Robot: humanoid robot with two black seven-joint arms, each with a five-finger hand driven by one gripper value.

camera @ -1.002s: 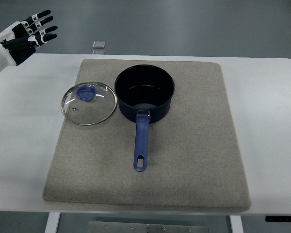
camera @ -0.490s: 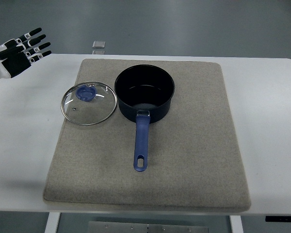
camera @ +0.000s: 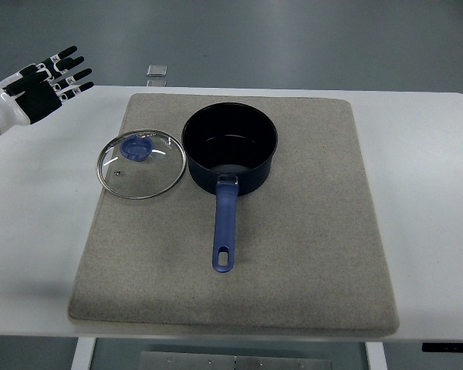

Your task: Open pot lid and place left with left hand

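A dark blue pot (camera: pixel 230 149) with a long blue handle stands uncovered on a grey mat (camera: pixel 293 254). Its glass lid (camera: pixel 141 163), with a blue knob, lies flat on the mat just left of the pot. My left hand (camera: pixel 50 81) is at the far left, above the table's back left corner, well apart from the lid. Its fingers are spread and hold nothing. The right arm is out of view.
The mat lies on a white table (camera: pixel 424 200). A small clear object (camera: pixel 157 71) sits at the table's far edge behind the mat.
My left hand has stayed at the far left, dipping slightly left and down, then drifting back right. The lid and pot have not moved.
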